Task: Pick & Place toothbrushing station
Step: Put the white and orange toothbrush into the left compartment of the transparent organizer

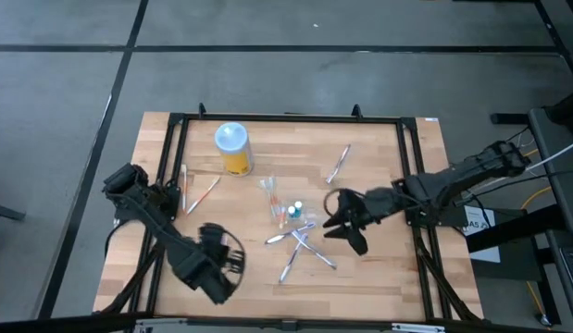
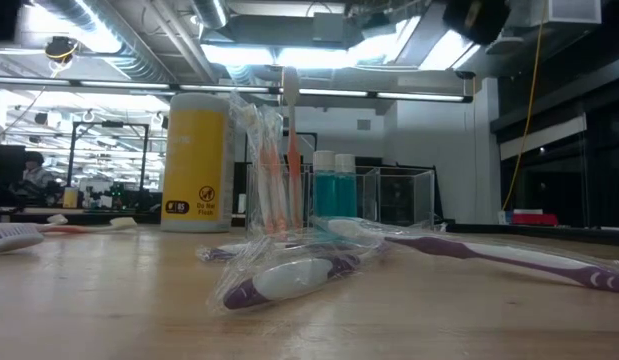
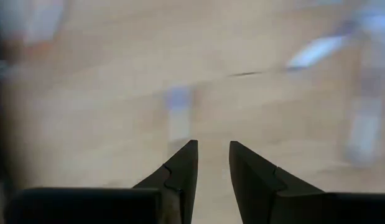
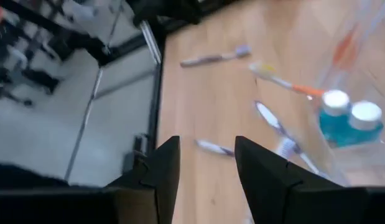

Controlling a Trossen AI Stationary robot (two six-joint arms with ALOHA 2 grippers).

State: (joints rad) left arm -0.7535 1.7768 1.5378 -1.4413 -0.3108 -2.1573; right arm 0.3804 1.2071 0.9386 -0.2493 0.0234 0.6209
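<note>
Toothbrushes (image 1: 303, 248), slim, whitish and purple, lie crossed near the table's (image 1: 379, 277) centre; left gripper (image 1: 219, 262) moves quickly at the near left, fingers slightly apart, empty; right gripper (image 1: 346, 222) hovers just right of the pile, fingers parted, holding nothing; clear holder (image 2: 274, 200) contains orange brushes beside two teal bottles (image 2: 334, 186).

Two dark, jointed arms are seen, the left arm (image 1: 166, 242) wrapped in looping black cables near its wrist, the right arm (image 1: 453, 185) trailed by thin cables at its base, and each is ended by two black, wedge-shaped, angular fingers (image 3: 180, 180).
</note>
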